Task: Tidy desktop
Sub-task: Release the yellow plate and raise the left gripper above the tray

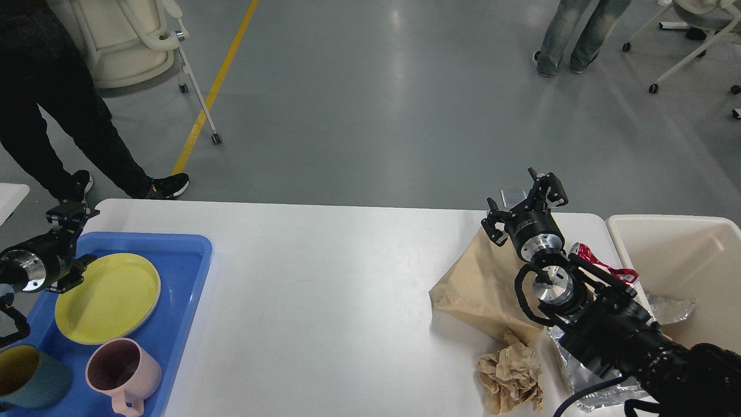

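The desk (324,301), a wide white top with rounded corners, fills the lower view; its centre is bare from far edge to near edge. At the left edge sits a blue tray (194,272) holding a yellow plate (107,298) and a pink mug (118,368). The left pincer (72,240) hangs above the tray's far-left corner; finger spacing cannot be told. The right pincer (524,202) is spread wide, empty, above a brown paper bag (477,286) near the far-right corner. A cream bin (689,255) adjoins the right edge.

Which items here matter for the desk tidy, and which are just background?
Job:
desktop
brown paper bag
crumpled paper
foil
red wrapper
cream bin
blue tray with yellow plate and mugs

Background:
two people
white chair
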